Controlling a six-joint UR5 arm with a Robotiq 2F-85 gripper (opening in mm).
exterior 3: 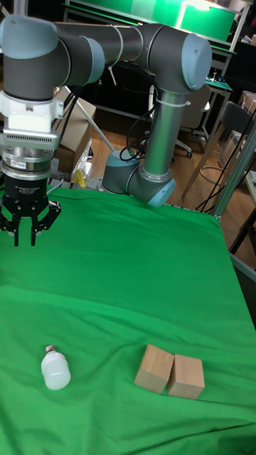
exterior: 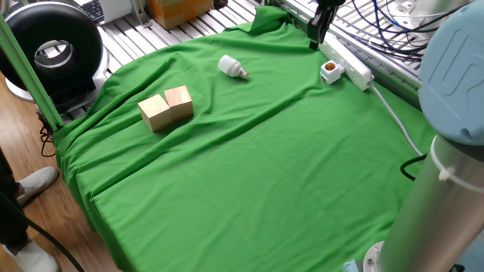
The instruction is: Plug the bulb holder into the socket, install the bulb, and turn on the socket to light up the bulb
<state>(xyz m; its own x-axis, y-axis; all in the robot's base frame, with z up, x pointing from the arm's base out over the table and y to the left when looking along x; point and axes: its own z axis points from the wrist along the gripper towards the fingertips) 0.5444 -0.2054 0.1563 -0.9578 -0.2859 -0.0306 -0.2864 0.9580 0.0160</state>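
The bulb (exterior: 233, 67) (exterior 3: 55, 370) lies on its side on the green cloth, screw base free. The bulb holder (exterior: 331, 71), a small white cube with its orange opening facing up, sits against the near side of the socket (exterior: 349, 65). The socket is a long white strip at the cloth's far right edge. My gripper (exterior: 318, 38) (exterior 3: 25, 233) hangs above the far end of the socket and points down. Its fingers (exterior 3: 16, 229) stand a small gap apart with nothing between them. The socket and holder are out of the tall fixed view.
Two wooden blocks (exterior: 166, 108) (exterior 3: 171, 371) sit side by side on the cloth, left of the bulb. The socket's white cable (exterior: 393, 113) runs toward the arm's base (exterior: 446, 174). A black round device (exterior: 53, 53) stands off the table's left.
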